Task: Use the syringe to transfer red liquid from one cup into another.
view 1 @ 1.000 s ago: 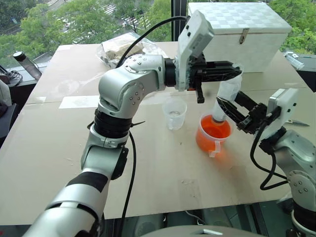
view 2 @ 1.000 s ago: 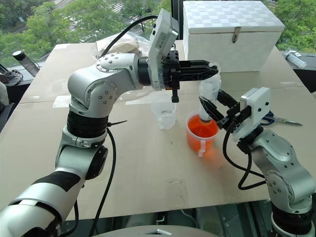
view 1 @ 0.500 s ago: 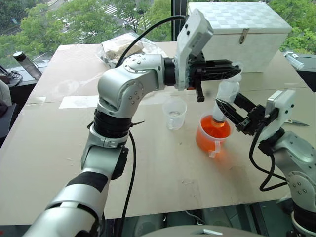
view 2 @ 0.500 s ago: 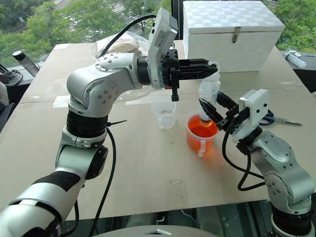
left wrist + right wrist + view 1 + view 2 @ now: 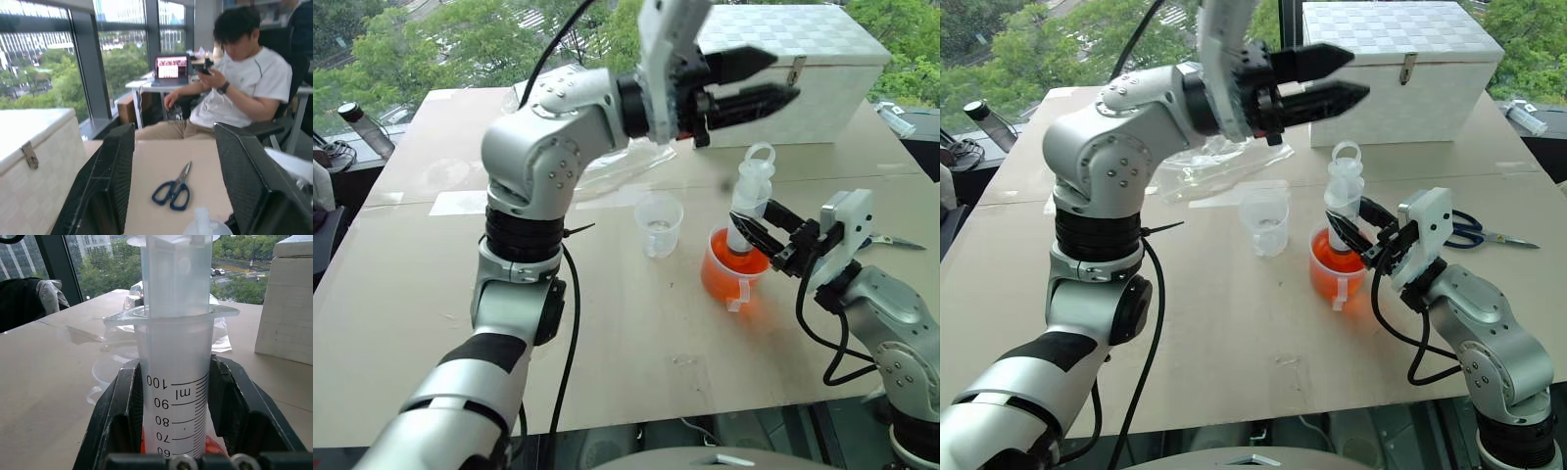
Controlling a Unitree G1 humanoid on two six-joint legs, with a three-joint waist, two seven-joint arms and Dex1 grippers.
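Syringe (image 5: 749, 199) stands upright right of centre in the head view, tip down in the handled cup (image 5: 732, 270) of red liquid (image 5: 724, 266), its barrel pinched between the right gripper (image 5: 175, 396) fingers. It looks light, stiff and smooth (likely slippery when wet), so the barrel's middle suits holding while the ring-topped plunger suits pulling. Above it, near the top centre, the left gripper (image 5: 766, 78) hangs open and empty. The small cup (image 5: 658, 223) waits just left.
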